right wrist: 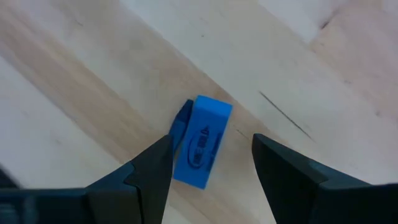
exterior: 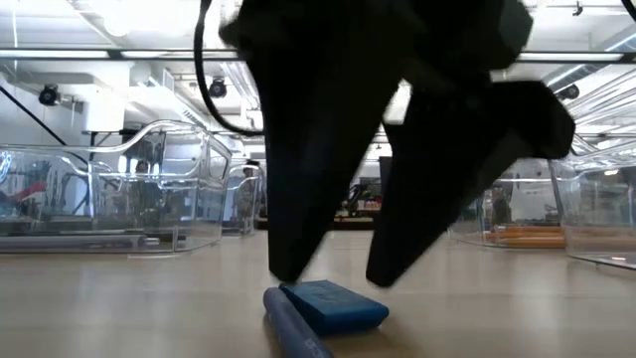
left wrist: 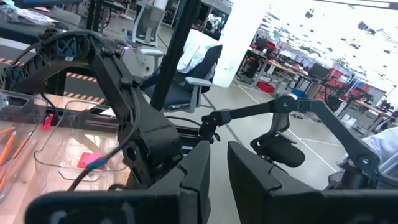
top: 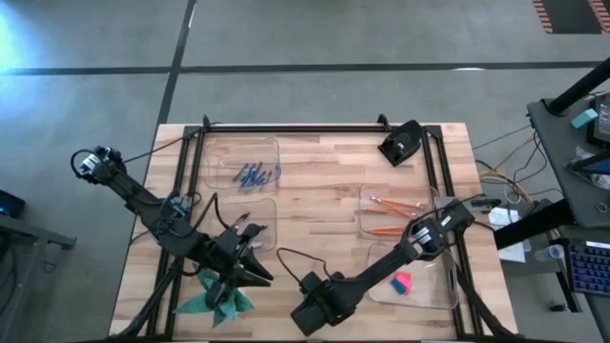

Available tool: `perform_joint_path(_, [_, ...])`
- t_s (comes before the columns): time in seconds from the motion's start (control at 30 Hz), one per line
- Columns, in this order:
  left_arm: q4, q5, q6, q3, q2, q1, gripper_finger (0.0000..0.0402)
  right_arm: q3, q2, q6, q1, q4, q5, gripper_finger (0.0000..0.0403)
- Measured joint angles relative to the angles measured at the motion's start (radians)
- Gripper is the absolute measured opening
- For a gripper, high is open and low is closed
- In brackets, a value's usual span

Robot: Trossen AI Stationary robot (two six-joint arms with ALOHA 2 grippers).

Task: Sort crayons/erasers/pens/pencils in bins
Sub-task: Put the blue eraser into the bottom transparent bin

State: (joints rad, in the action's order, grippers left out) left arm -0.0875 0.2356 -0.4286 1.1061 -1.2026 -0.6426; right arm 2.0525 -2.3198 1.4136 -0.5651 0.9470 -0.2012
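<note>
Right gripper is open, hovering low over the blue eraser at the bottom centre of the high view, fingers straddling it, not touching. A short blue stick lies touching the eraser's side on the bare table. Pink eraser sits in the lower-right bin. Pencils are in the bin just above that one. Blue sticks are in the upper-left bin. Left gripper is parked lower left, beside a teal cloth; fingers slightly apart, holding nothing.
</note>
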Motion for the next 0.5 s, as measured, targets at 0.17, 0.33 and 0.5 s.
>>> perform_joint_path(0.17, [-0.001, 0.0, 0.0, 0.0, 0.0, 0.0, 0.0043, 0.0, -0.013, -0.007, -0.005, -0.011, -0.007, 0.021])
perform_joint_path(0.33, [0.0, 0.001, 0.0, 0.0, -0.001, 0.0, 0.0043, 0.002, -0.022, -0.102, -0.006, -0.004, -0.007, 0.021])
perform_joint_path(0.5, [-0.001, 0.003, 0.0, 0.0, -0.001, 0.0, 0.0043, 0.002, -0.023, -0.177, -0.006, 0.015, -0.016, 0.021])
